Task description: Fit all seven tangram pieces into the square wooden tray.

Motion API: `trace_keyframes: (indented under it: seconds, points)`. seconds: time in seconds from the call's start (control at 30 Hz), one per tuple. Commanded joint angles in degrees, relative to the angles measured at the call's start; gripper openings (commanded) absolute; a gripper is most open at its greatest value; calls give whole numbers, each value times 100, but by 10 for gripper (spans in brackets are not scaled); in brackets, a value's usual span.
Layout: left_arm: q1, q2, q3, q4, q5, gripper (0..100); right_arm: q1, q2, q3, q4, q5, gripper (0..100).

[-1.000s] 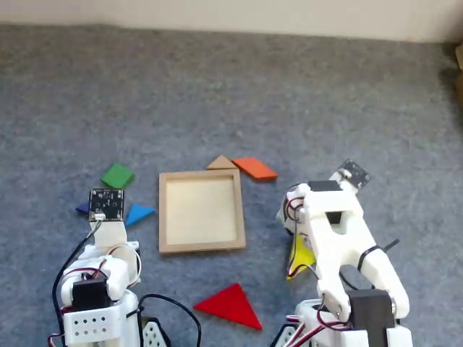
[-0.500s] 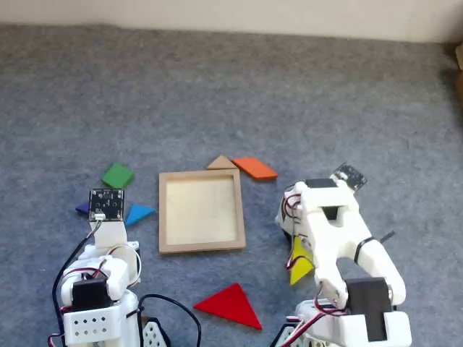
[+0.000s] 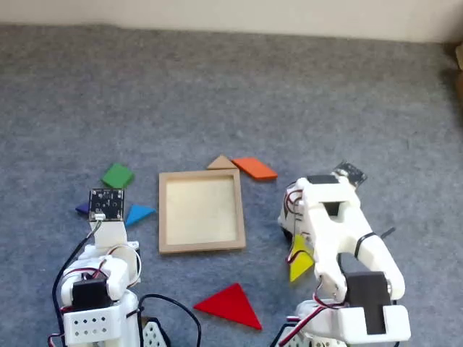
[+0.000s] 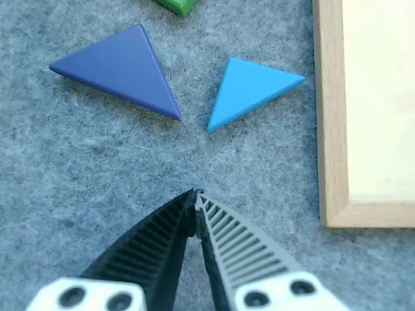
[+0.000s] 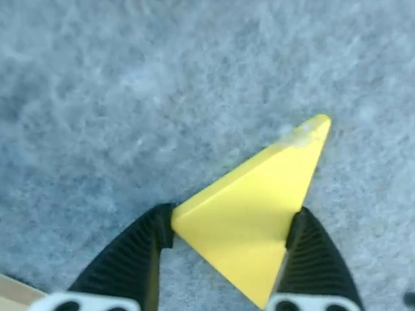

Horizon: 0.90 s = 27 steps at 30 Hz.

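Observation:
The square wooden tray (image 3: 162, 212) lies empty on the grey carpet between the arms. My right gripper (image 5: 227, 227) is closing on the yellow triangle (image 5: 253, 227), which lies on the carpet right of the tray; the yellow triangle (image 3: 299, 259) peeks out from under the right arm. My left gripper (image 4: 196, 194) is shut with nothing in it, near the tray's left edge (image 4: 329, 116). Ahead of it lie the dark blue triangle (image 4: 123, 68) and light blue triangle (image 4: 243, 87). A green square (image 3: 117, 176), tan triangle (image 3: 221, 163), orange parallelogram (image 3: 254, 168) and red triangle (image 3: 230, 305) lie around the tray.
Grey carpet (image 3: 217, 94) stretches wide and open beyond the tray. Black cables (image 3: 173, 307) loop near the arm bases at the front edge.
The right arm has barely moved, but its gripper has closed further around the yellow triangle. The left arm has not moved.

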Motion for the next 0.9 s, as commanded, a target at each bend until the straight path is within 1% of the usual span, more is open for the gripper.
trace_keyframes:
  seconds: [0.0, 0.17, 0.5, 0.63, 0.7, 0.87]
  points:
    - [-66, -189, 110, 26, 53, 13, 207, 171, -426, -48, 475, 44]
    - [-66, -189, 110, 26, 53, 13, 259, 171, -620, 66, 1134, 44]
    - [-66, -189, 110, 26, 53, 13, 215, 171, -2492, 1807, 2189, 44]
    - [-66, -189, 110, 26, 53, 13, 198, 171, -3002, 2009, 2347, 44]
    - [-66, -189, 110, 26, 53, 13, 75, 171, -3152, 2009, 2338, 44]
    - [-66, -189, 110, 26, 53, 13, -620, 171, -3222, 1974, 2338, 44]
